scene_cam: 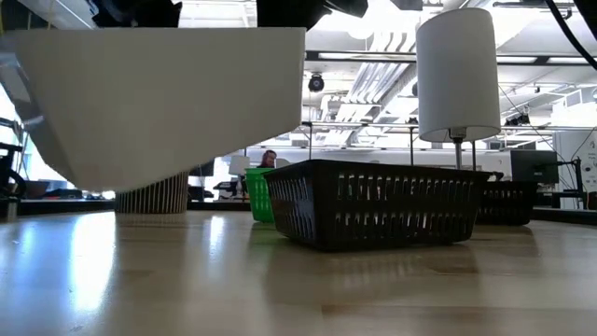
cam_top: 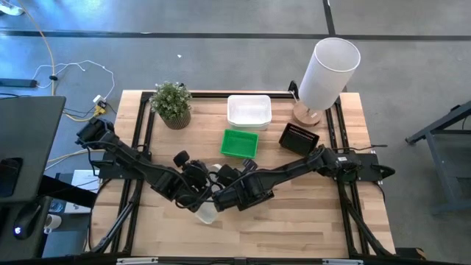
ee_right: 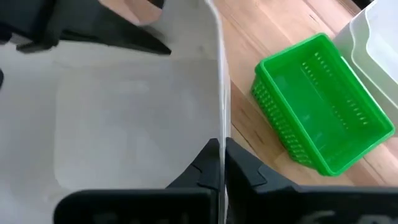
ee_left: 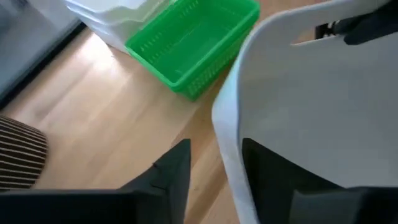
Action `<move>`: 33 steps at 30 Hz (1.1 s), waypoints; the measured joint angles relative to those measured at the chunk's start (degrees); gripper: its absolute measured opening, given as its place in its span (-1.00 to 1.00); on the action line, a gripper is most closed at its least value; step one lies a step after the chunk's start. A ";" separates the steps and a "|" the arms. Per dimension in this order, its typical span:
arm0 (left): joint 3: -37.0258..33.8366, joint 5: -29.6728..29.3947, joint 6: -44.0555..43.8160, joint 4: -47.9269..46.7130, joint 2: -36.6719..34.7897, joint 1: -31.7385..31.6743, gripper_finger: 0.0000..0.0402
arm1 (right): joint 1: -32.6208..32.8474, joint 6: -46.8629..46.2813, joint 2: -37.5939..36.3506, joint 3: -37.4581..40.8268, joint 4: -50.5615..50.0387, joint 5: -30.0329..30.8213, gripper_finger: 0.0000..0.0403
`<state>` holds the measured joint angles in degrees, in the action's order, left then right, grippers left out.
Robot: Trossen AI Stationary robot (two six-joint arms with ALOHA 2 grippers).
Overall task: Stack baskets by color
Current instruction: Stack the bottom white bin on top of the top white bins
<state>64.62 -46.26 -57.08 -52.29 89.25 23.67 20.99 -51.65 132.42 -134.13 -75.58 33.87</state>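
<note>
Both grippers meet at the middle of the table on one white basket (cam_top: 207,213) lifted clear of the wood. Right gripper (ee_right: 221,163): fingers pinched tight on the thin side wall of this basket, wall running straight between them. Left gripper (ee_left: 214,171): fingers spread apart, straddling the opposite rim with a gap showing on the outer side; no firm hold visible.

Low view: the white basket fills the upper left, hanging above the tabletop.

Green basket (cam_top: 240,143) sits on the table (cam_top: 294,221) just beyond the grippers, at centre. Stack of white baskets (cam_top: 249,110) touches or nearly touches its far side. Black basket (cam_top: 299,138) lies to the right of the green one, apart from it; a second black basket (scene_cam: 387,201) shows close in the low view.

Potted plant (cam_top: 172,104) at far left. Tall white cylinder (cam_top: 327,72) at far right, tilted in the overhead view.
</note>
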 joint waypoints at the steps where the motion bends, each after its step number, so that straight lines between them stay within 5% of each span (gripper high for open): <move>1: 0.07 0.96 0.42 0.20 0.00 -0.25 -0.30 | 0.00 0.16 0.00 0.00 -0.07 0.00 -0.99; 15: 6.97 2.15 11.61 -2.55 -0.04 4.52 -0.22 | 0.45 1.82 0.00 0.00 -7.64 3.78 -1.00; 33: 10.80 3.18 10.73 -17.16 -7.06 6.17 -0.22 | 2.36 0.82 -2.27 0.04 -11.58 11.72 -1.00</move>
<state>75.42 -43.07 -46.35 -69.45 82.20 29.85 23.35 -50.84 130.15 -134.08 -87.16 45.58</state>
